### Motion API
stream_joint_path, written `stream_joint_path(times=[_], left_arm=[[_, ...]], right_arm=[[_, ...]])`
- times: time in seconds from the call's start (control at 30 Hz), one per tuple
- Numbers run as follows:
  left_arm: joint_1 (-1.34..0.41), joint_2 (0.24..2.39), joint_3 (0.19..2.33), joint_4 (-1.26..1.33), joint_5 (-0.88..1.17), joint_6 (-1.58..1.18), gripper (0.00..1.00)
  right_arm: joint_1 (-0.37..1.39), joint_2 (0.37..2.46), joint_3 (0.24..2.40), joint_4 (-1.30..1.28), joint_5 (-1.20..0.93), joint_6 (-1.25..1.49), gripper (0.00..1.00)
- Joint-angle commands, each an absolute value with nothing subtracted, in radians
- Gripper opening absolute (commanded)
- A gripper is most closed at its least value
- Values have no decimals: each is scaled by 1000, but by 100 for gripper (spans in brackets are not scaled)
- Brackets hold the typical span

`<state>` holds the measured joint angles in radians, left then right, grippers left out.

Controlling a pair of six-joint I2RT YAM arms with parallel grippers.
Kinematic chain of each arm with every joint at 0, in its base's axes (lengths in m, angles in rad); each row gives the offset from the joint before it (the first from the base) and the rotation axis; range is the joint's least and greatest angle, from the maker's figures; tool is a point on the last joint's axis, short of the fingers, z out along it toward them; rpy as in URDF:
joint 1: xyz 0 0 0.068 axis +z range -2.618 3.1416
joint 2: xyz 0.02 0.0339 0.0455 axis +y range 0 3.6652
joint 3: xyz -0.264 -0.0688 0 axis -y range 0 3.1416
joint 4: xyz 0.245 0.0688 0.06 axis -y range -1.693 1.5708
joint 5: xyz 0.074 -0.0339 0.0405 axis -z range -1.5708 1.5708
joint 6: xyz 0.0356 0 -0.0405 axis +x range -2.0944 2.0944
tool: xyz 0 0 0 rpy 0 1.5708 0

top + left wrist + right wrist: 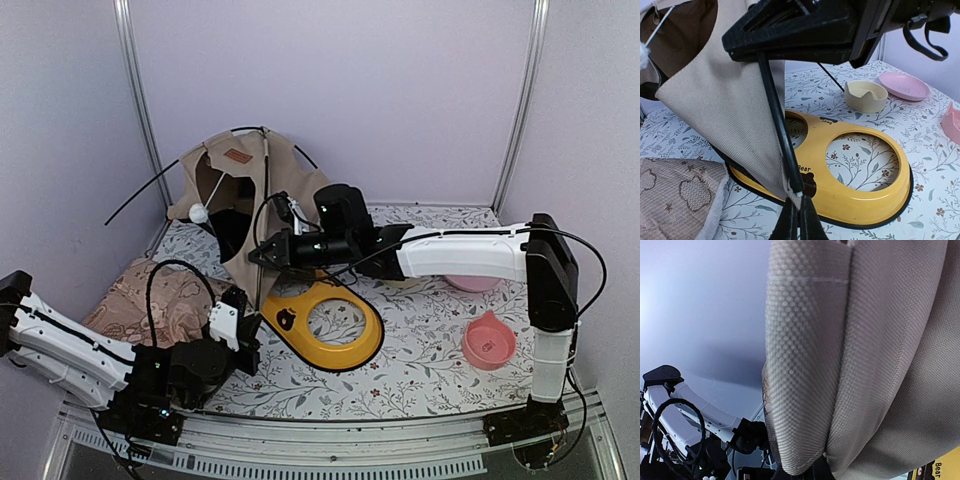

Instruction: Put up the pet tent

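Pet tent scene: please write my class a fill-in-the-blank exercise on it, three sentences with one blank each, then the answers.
1. The left gripper is shut on the pet tent's fabric tip and its thin black ____.
2. The yellow tray has ____ round openings.
3. The pompom hanging at the tent's opening is ____ in colour.
Missing words: pole; two; white.

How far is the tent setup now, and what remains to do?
Done: the pet tent stands half raised at the back. In hand: the left gripper pinches a black pole at a fabric corner; the right gripper clamps the same edge higher. Left: spreading the sagging fabric.
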<state>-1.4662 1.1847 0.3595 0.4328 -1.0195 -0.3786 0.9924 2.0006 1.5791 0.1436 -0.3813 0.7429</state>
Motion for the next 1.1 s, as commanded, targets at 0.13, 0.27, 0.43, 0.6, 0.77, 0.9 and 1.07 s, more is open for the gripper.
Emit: stream_joint_path(times=[0.13,0.27,0.43,0.6,0.77,0.9,1.07], left_arm=[[-1590,1190,364,367,-829,-404,0],[-1592,1200,362,358,-827,-415,0],[-1592,1219,362,357,-821,-423,0],[-1592,1230,361,371,-812,-418,0],[-1594,1233,361,374,-806,-413,0],[-1594,1230,362,377,-797,-404,0],[-1597,1227,361,377,-794,-399,0]], right_arm=[[892,2010,1638,317,-106,735,0],[888,2006,1640,332,-129,752,0],[884,2003,1643,343,-160,775,0],[881,1997,1643,353,-171,793,0],[873,1996,1642,353,-166,791,0],[868,2000,1634,351,-155,788,0],[866,2006,1635,349,-144,787,0]])
